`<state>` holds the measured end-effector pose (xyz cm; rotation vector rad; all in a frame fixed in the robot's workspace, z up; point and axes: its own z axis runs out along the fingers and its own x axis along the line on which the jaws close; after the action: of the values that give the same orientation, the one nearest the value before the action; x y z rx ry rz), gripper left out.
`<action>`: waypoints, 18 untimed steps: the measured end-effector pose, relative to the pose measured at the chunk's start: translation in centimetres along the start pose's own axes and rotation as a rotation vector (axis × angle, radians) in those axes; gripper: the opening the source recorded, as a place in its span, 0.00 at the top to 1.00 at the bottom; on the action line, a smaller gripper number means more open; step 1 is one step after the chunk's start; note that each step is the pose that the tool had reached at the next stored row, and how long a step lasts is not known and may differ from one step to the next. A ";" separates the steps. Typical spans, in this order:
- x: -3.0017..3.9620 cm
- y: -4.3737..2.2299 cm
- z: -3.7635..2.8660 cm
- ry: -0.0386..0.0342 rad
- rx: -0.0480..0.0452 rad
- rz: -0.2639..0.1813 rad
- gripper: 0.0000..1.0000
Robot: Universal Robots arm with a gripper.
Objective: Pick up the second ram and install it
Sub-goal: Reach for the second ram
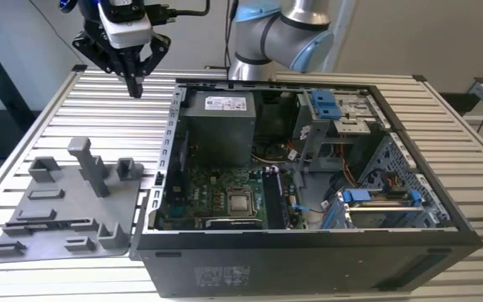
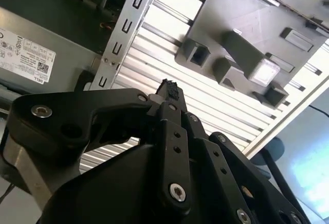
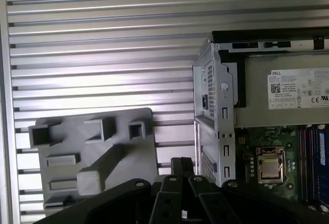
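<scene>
Tray lies at the table's near edge beside the computer case; the dark strip in its long slot is probably the second ram. Beyond, gripper hangs empty, fingers together. Risk: descending so, they would strike the stick, not straddle it.

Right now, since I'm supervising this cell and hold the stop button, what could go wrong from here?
The gripper hangs over the table between the gray tray and the open computer case. A careless sideways move could strike the case's metal wall. A low pass over the tray could catch its tall post.
</scene>
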<state>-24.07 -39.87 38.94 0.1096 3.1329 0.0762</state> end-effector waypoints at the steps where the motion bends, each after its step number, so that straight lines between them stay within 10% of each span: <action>1: 0.22 -0.01 0.01 0.0001 0.0000 0.000 0.89; 18: 4.60 -0.33 0.13 0.0020 0.0001 0.000 0.89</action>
<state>-28.68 -39.86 38.78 0.1096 3.1349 0.0762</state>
